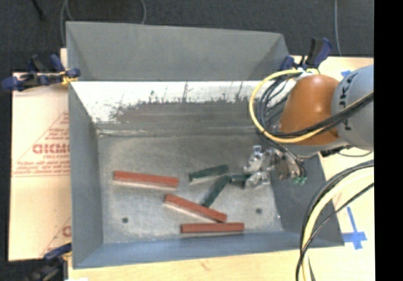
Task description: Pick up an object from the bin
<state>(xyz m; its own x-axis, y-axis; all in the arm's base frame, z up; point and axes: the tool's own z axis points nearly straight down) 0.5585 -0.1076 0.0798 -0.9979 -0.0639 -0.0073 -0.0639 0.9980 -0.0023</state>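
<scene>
My gripper (257, 171) is low in the bin's right part, below the orange cover, with its metal fingertips right beside the right end of a dark green stick (217, 188) that runs diagonally down-left. A second dark green stick (209, 174) lies just left of the fingertips, up-left of the first. Whether the fingers are round the stick's end cannot be made out.
Three red-brown sticks lie on the bin floor: one (145, 179) at the left, one (194, 208) slanting in the middle, one (212, 228) near the front wall. The arm with its cables hangs over the bin's right wall.
</scene>
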